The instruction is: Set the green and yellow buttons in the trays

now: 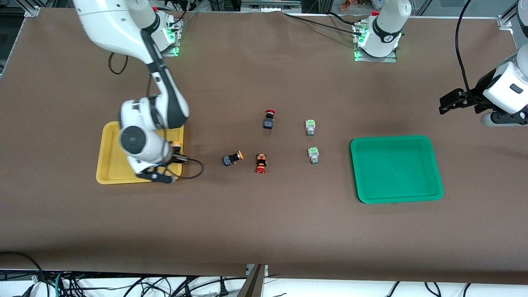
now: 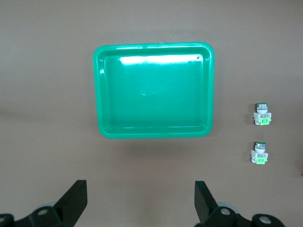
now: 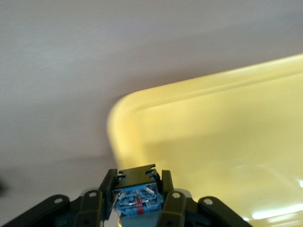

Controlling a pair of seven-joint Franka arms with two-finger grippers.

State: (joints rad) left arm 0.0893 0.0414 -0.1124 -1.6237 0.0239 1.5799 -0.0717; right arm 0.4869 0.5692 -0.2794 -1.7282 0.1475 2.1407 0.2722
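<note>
- The right gripper (image 1: 178,153) is held low over the corner of the yellow tray (image 1: 105,165) in the middle band of the front view, at the right arm's end of the surface (image 1: 264,231); the arm is bent down steeply from its base at the top of the frame.
- Its fingers (image 3: 173,203) are clamped on a yellow button (image 3: 136,189), gripped by the dark body with the blue underside turned to the wrist camera.
- The left gripper (image 1: 449,101) is kept in the air above bare surface beside the green tray (image 1: 355,165), fingers (image 2: 75,198) spread wide apart with nothing between them.
- Small labels are seen on the two green buttons (image 1: 310,127) (image 1: 313,155), too small to be read.
- A second yellow button (image 1: 233,158) is laid on its side at mid-frame, between the trays, with two red buttons (image 1: 269,119) (image 1: 260,163) close by.
- Much of the yellow tray's floor is hidden by the arm.
</note>
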